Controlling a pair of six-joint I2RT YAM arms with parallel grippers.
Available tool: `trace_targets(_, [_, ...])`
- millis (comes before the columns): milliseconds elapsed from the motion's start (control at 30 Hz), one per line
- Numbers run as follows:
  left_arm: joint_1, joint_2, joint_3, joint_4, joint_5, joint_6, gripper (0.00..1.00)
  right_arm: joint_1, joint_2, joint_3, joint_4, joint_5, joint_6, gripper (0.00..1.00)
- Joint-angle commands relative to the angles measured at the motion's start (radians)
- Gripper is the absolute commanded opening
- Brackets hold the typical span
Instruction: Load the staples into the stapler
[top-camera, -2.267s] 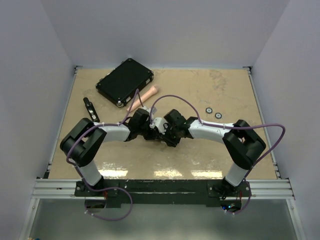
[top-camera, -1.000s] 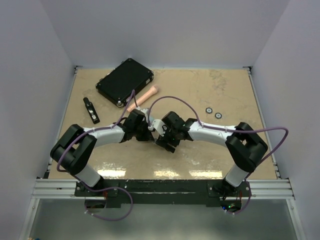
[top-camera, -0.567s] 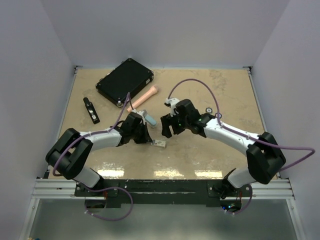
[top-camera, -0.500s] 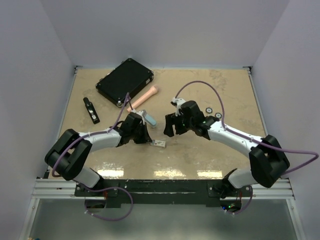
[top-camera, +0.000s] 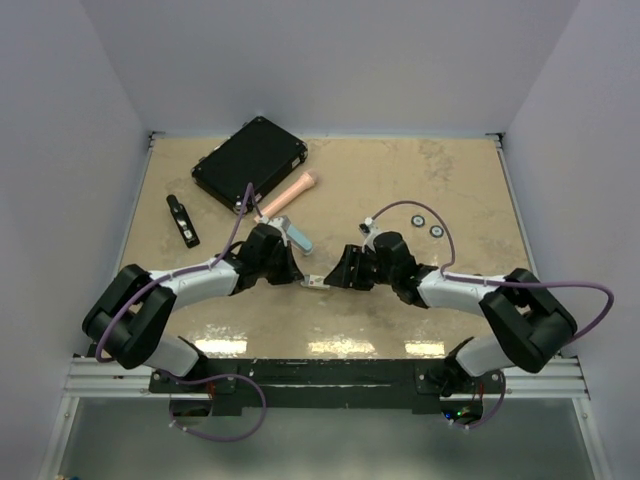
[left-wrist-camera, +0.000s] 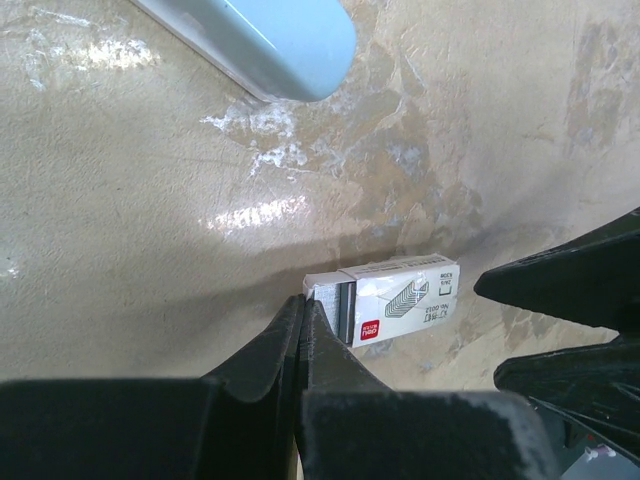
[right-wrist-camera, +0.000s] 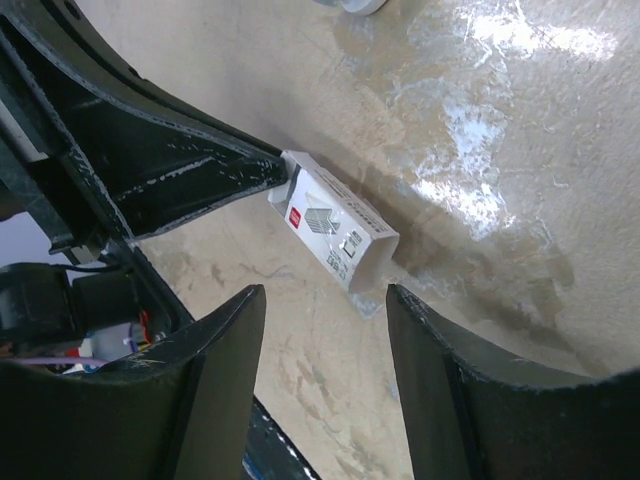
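Holding grey staples (left-wrist-camera: 343, 308), white box (left-wrist-camera: 405, 295) touches shut left fingers (left-wrist-camera: 265, 355); right fingers (right-wrist-camera: 215, 360) apart, empty.

Pale lilac walls (top-camera: 330, 60), beige marbled table (top-camera: 455, 185)

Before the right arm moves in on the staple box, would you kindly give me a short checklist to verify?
1. Right gripper fingers open, staple box just ahead, not yet between them: ok.
2. Left gripper shut, tips against the box's open end: ok.
3. Staples showing as a grey strip at that end: ok.
4. Box held off the table by the left fingertips: ok.
5. Blue stapler opened for loading: cannot tell.
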Motion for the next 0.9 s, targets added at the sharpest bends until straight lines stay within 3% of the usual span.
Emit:
trace_targets(0, [-0.001,-0.006,-0.015,0.045,-0.011,-0.020,0.00,0.001,0.032,-0.021,0.194,-0.017,0.087,0.55])
trace_targets(700, [-0.003,0.035,-0.012,0.071,-0.005,-0.033,0.00,0.003,0.189,-0.056,0.388,-0.028,0.142,0.31])
trace_targets(867, [-0.003,0.035,-0.015,0.078,0.003,-0.042,0.00,0.000,0.197,-0.069,0.409,-0.023,0.154,0.11])
